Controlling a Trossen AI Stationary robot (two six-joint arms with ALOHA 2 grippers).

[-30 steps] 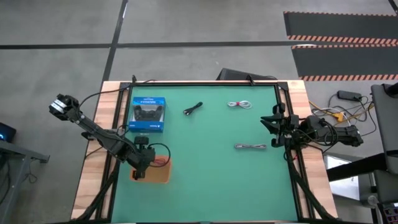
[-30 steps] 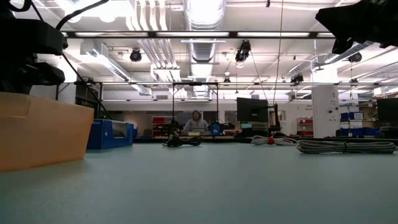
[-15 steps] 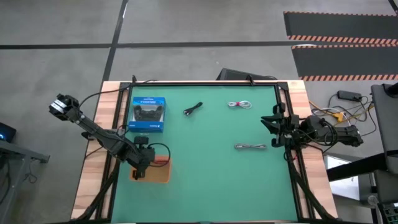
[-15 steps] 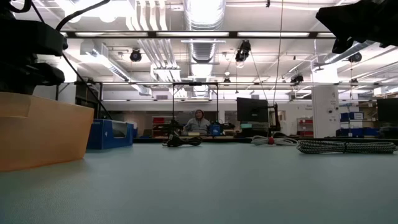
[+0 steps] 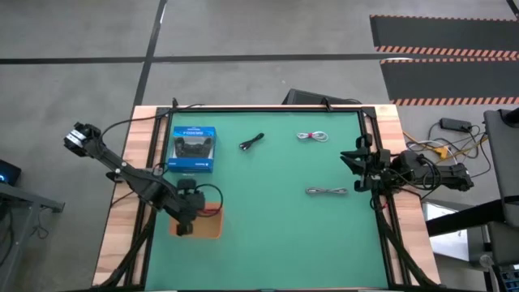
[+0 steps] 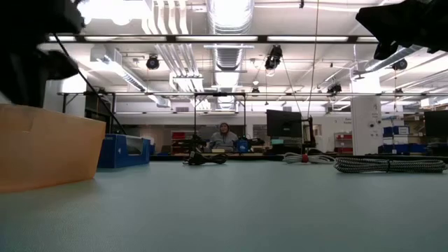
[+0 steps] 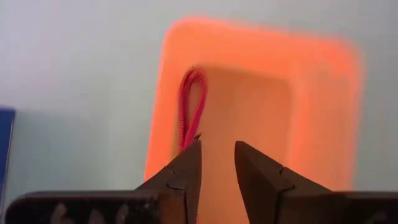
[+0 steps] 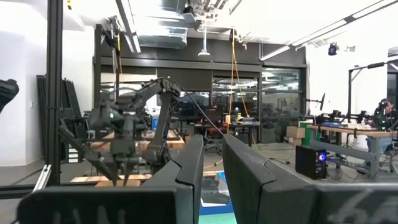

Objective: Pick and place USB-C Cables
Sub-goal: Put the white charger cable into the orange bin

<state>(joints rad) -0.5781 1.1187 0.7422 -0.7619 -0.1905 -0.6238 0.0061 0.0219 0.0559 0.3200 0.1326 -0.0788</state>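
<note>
The red-pink cable lies loose on the floor of the orange-brown tray, near one wall. My left gripper hangs open above the tray at the table's near left, pointing steeply down, with nothing between its fingers. The black cable, the white cable and the grey cable lie flat on the green mat. My right gripper waits at the table's right edge, raised and aimed into the room, with a narrow gap between its fingers and nothing in it.
A blue box picturing a game controller lies at the far left, just beyond the tray. The mat's middle and near part carry nothing. The room beyond the far edge holds desks and a seated person.
My left gripper has risen above the tray; in the low view its dark shape has moved up off the tray's rim. The tray and the cables on the mat have stayed where they were.
</note>
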